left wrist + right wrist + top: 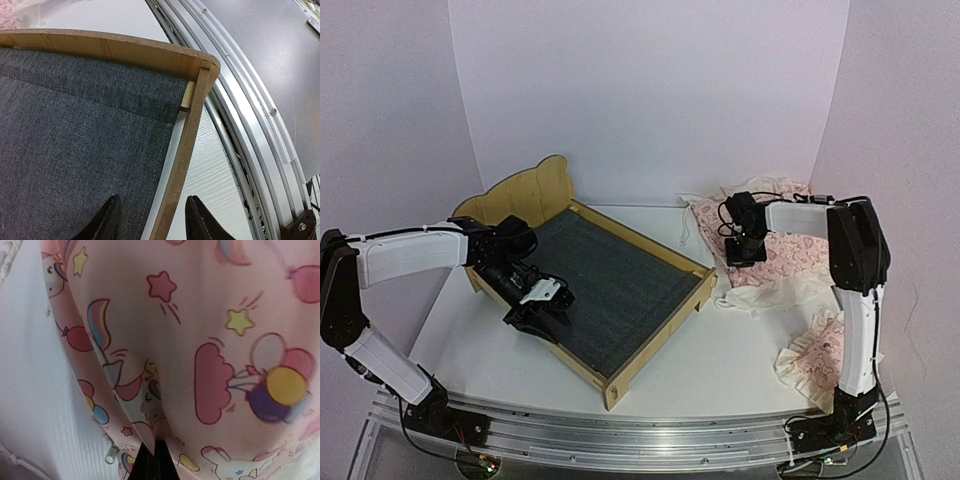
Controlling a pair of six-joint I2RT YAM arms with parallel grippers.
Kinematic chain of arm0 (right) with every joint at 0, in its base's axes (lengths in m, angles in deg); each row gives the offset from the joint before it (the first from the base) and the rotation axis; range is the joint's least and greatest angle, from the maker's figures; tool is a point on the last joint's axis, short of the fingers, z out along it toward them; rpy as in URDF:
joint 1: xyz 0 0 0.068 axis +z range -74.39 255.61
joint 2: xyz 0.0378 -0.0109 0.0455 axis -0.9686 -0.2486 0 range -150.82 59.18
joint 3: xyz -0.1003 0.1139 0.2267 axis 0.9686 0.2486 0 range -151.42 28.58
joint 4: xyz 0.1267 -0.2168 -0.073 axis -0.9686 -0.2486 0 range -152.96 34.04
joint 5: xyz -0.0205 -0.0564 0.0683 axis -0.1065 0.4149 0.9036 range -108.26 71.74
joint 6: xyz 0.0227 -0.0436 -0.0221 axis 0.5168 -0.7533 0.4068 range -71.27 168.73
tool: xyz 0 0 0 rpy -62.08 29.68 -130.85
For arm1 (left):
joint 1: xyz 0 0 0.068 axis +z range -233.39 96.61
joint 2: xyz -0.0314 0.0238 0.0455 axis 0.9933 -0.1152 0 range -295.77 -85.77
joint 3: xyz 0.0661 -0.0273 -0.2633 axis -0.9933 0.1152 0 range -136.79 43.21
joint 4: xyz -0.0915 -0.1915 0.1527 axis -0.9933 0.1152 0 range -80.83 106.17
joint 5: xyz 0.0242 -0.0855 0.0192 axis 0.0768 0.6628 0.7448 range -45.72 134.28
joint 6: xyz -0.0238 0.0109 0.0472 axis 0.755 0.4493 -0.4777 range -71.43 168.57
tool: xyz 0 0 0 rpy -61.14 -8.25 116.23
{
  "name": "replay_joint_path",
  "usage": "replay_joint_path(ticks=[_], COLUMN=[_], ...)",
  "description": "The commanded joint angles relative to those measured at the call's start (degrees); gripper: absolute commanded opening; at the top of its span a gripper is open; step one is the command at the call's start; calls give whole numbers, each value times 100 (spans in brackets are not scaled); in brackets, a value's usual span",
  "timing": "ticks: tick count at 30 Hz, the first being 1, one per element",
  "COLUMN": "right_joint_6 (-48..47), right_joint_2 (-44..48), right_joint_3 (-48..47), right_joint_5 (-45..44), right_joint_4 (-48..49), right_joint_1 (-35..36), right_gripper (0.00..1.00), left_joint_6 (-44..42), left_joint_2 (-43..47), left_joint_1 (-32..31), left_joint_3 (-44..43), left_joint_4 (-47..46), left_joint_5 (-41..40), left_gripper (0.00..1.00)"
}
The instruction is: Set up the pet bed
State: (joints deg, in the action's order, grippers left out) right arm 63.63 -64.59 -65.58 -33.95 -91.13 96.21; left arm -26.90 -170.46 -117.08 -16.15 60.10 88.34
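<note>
— Where is the pet bed (665, 335) placed?

— It is set flat and aslant on the white table (720, 365). Its bear-ear headboard (525, 195) is turned to the far left and its dark grey fabric base (75, 140) is left bare.

— How is the left gripper (152, 220) seen against the bed?

— It is held low over the bed's near-left side rail (185, 160), partway between headboard and foot. The jaws are parted about halfway and the rail is straddled, with one finger over the fabric and the other outside the frame. No squeeze on the wood can be made out.

— And the right gripper (155, 465)?

— It is lowered to the right of the bed, close to the frame, onto the pink printed cover (200, 340). The fingers are pressed together, and a fold of the cover is pinched between them. A zip pull (111, 455) is seen just beside them.

— What else is found beside the bed?

— A small ruffled pink pillow (810, 365) is left to the bed's right, nearer than the cover.
</note>
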Motion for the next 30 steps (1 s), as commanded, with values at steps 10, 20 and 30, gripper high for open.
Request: replay_joint_path(ticks=[10, 20, 30], right_joint_6=[258, 1283, 1035], right_joint_2=[3171, 1781, 1421], right_joint_3=[-794, -1572, -1630], right_joint_5=[619, 1481, 2416], right_joint_4=[-116, 1112, 634], right_joint_1=[1055, 3204, 3476], right_gripper=[0, 1, 79], left_joint_6=[5398, 7995, 5526], left_joint_2=[-38, -91, 306], left_joint_1=[89, 992, 1696], left_joint_3=[-2049, -2095, -1321], left_joint_4=[-2329, -3424, -2362], left_joint_5=[229, -355, 73], left_gripper=[83, 95, 90])
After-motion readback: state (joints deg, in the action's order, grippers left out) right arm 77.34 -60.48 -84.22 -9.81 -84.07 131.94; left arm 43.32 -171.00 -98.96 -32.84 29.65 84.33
